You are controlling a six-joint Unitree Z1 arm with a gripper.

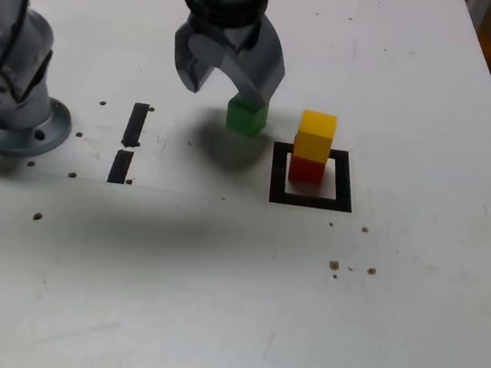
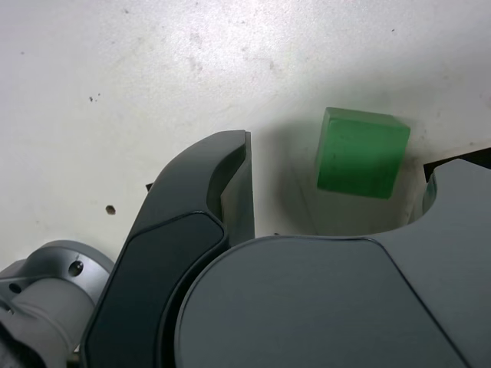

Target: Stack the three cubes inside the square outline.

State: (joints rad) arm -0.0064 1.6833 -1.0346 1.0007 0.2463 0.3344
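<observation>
Green cube (image 1: 246, 116): set flat on the table (image 1: 210, 307), one side turned toward the square outline (image 1: 309, 200). Tool (image 1: 229, 90) is spread wide above it, nothing gripped.

Your exterior view looks down at an angle across the white table (image 1: 210, 307), facing the arm's base (image 1: 17, 115). Your wrist view sits close above the table, looking past the gripper (image 2: 337, 192). Both views share the green cube (image 1: 246, 116) (image 2: 360, 153).
</observation>
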